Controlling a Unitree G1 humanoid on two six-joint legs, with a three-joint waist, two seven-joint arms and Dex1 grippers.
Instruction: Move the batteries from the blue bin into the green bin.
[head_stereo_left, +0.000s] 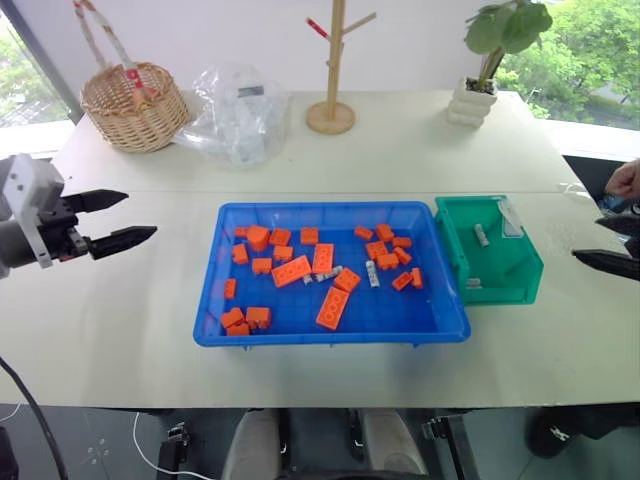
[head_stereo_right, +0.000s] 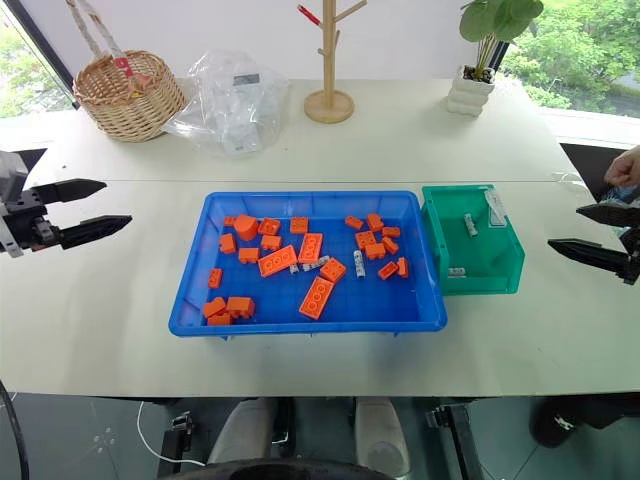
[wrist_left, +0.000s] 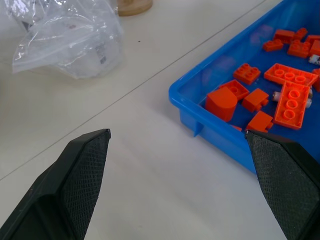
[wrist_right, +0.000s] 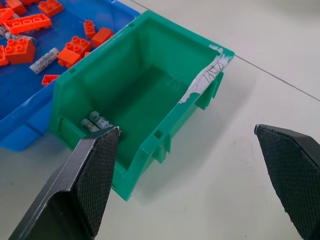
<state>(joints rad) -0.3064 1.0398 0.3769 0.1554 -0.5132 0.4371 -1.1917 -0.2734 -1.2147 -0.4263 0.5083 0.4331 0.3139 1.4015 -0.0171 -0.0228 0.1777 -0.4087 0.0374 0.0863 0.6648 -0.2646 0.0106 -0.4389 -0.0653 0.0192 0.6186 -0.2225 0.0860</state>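
Observation:
The blue bin (head_stereo_left: 330, 207) sits mid-table, holding orange bricks (head_stereo_left: 291, 271) and thin silver batteries (head_stereo_left: 372, 273) (head_stereo_left: 329, 273) among them. The green bin (head_stereo_left: 486, 201) touches its right end, with one battery (head_stereo_left: 481, 235) on its floor and two (wrist_right: 100, 120) against its near wall. My left gripper (head_stereo_left: 141, 214) hovers open and empty over the table, left of the blue bin. My right gripper (head_stereo_right: 563, 227) hangs open and empty to the right of the green bin. In the right wrist view another battery (wrist_right: 44, 60) lies in the blue bin.
At the back of the table stand a wicker basket (head_stereo_left: 133, 105), a clear plastic bag (head_stereo_left: 240, 112), a wooden peg stand (head_stereo_left: 332, 70) and a potted plant (head_stereo_left: 490, 60). A person's hand (head_stereo_left: 625, 180) shows at the right edge, just behind my right gripper.

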